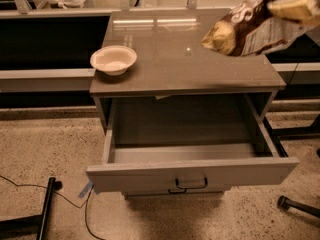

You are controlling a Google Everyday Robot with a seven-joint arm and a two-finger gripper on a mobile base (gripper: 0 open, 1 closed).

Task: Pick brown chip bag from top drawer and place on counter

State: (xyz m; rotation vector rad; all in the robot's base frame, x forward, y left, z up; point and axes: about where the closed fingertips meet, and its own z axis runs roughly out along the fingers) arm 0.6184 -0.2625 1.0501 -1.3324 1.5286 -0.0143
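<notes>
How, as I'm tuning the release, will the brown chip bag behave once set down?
Probably light and floppy: the brown chip bag hangs sagging from one end in the gripper, upper right above the counter. Its crinkly film may slide on that glossy top; rolling seems unlikely.
</notes>
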